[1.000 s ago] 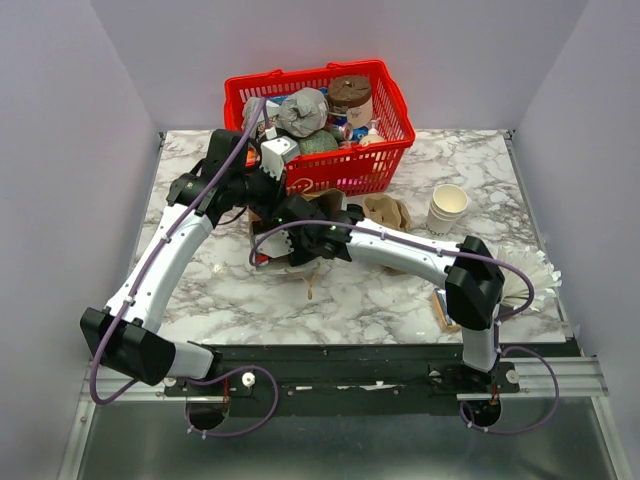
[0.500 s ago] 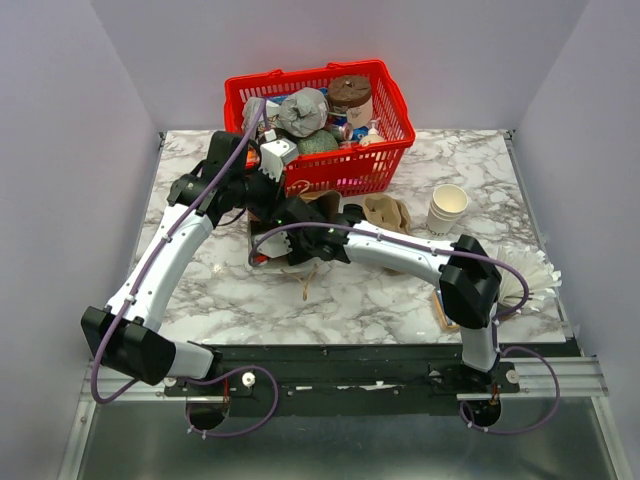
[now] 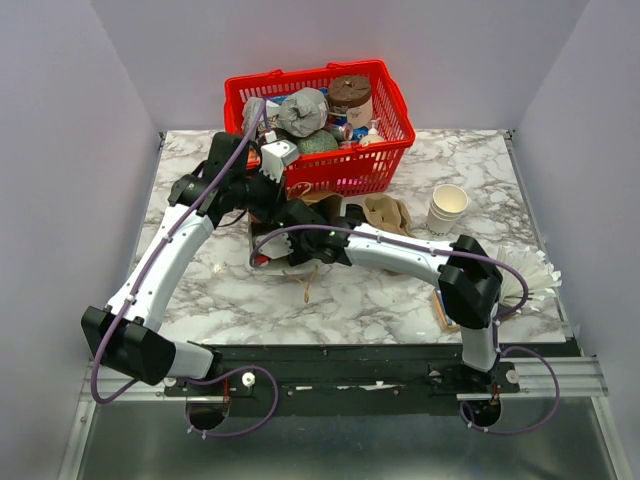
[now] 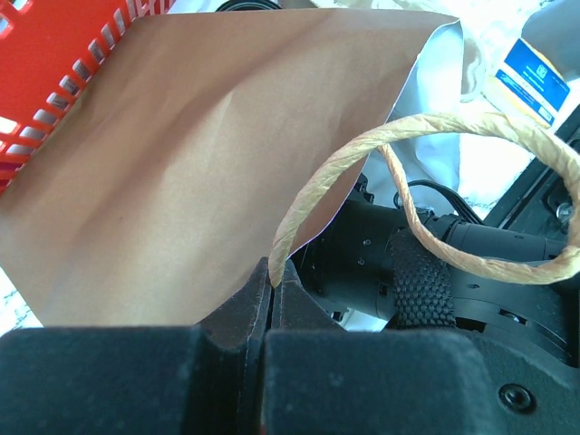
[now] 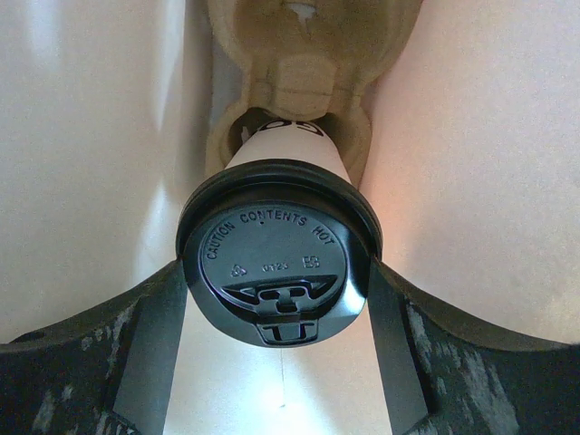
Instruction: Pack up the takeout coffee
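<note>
takeout coffee (image 5: 272,263); white, black dome lid; seated in pulp carrier (image 5: 313,54); inside bag (image 5: 91,136)

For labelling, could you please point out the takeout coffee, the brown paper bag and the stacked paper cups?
takeout coffee (image 5: 276,263): right wrist view, black lid top.
brown paper bag (image 4: 199,154): left wrist view, flat side panel.
stacked paper cups (image 3: 445,218): top external view, outer wall.

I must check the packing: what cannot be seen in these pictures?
- Top view: takeout coffee, hidden under the right arm and paper bag.
- Right wrist view: its print, mostly behind the lid; carrier cut by the top edge.
- Left wrist view: bag's inside, behind its brown wall.
</note>
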You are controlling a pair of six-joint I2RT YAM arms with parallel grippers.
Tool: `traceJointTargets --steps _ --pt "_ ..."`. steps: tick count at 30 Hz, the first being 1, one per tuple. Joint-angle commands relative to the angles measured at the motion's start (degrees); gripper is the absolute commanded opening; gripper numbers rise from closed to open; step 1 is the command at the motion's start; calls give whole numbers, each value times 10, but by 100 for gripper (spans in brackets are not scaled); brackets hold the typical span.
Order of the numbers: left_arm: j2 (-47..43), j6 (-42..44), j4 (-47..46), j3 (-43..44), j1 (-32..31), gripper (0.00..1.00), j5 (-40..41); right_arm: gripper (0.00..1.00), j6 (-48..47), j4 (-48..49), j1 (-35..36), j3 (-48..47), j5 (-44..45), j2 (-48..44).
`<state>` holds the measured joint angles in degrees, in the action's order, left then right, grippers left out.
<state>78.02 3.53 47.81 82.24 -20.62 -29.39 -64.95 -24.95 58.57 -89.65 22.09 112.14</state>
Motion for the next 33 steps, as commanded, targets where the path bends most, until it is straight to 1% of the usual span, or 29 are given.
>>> traceJointTargets --steps 1,3,7,8,9,14,22,23,28,33 --pt "2 -34 -7 -3 -28 0 -73 63 23 5 -13 -3 -4 5" --pt "2 -33 -7 -3 -28 0 -69 68 35 -21 -13 -13 -12 -2" --pt "4 -31 -11 -2 -28 0 -69 83 52 -55 -13 -28 -27 -21" --pt "3 -32 -11 -2 -28 0 -69 85 54 -69 -13 -29 -34 -28" --pt "4 -32 -13 -1 -28 0 -69 99 58 -73 -13 -28 -37 -31" --pt "0 -31 -15 -1 -28 0 -68 100 71 -84 -13 -19 -49 -53" --pt "-4 -33 -12 -7 -25 0 -68 100 91 -124 -13 -39 -59 -88" --pt "-5 -48 -11 -8 -25 0 -70 100 94 -135 -13 -44 -59 -91" --pt "-9 -59 -11 -19 -22 0 -77 100 111 -192 -12 -66 -99 -109" --pt "-12 -54 25 -22 -19 0 -93 100 134 -268 -6 -120 -156 -112"
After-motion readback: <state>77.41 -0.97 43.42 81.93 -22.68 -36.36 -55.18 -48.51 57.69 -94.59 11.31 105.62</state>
